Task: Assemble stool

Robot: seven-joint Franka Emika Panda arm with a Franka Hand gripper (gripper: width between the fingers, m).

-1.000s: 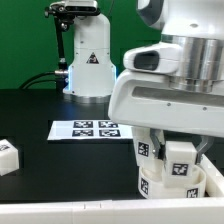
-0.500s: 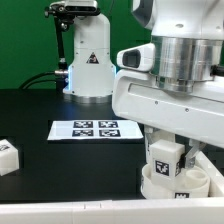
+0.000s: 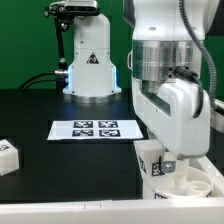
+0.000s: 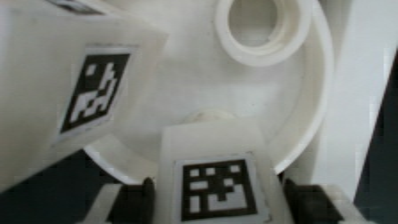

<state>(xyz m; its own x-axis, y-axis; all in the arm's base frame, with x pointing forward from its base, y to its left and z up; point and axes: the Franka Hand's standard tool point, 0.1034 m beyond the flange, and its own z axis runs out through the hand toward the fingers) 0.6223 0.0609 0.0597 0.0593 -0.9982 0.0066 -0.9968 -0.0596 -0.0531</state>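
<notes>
The gripper has swivelled, clamping a leg, long axis vertical, above the seat.

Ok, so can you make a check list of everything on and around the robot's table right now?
Surface: black table, with the marker board lying flat on it.
Job's things: seat; held leg over the seat; second leg upright at the seat; loose leg at the exterior view's left edge.
Clutter: nothing seen.
Grippers: end effector looks shut on the held leg.
Cables: black cable behind the table.
Surroundings: green backdrop; white machine base.
</notes>
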